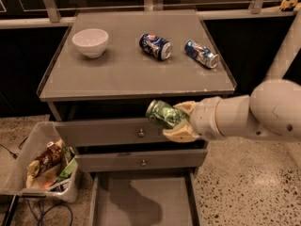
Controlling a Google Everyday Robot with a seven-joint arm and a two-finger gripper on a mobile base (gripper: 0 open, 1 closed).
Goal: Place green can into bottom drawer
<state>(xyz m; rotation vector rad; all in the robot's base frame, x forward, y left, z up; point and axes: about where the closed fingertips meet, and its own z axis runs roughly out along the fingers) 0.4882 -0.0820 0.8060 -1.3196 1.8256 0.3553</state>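
Observation:
My gripper point(176, 121) is shut on the green can point(162, 115), a green-and-silver patterned can held on its side. It hangs in the air in front of the cabinet's top drawer point(108, 132), below the tabletop edge. The bottom drawer point(141, 204) is pulled open below, a flat grey tray with low side walls, and the arm's shadow falls on its floor. My white arm reaches in from the right.
On the grey cabinet top point(122, 74) stand a white bowl point(90, 42), a dark blue can point(155, 46) and a slimmer blue-and-silver can point(201, 53), both lying down. A clear bin of snack packets point(44, 166) sits on the floor at the left. The middle drawer point(141, 160) is closed.

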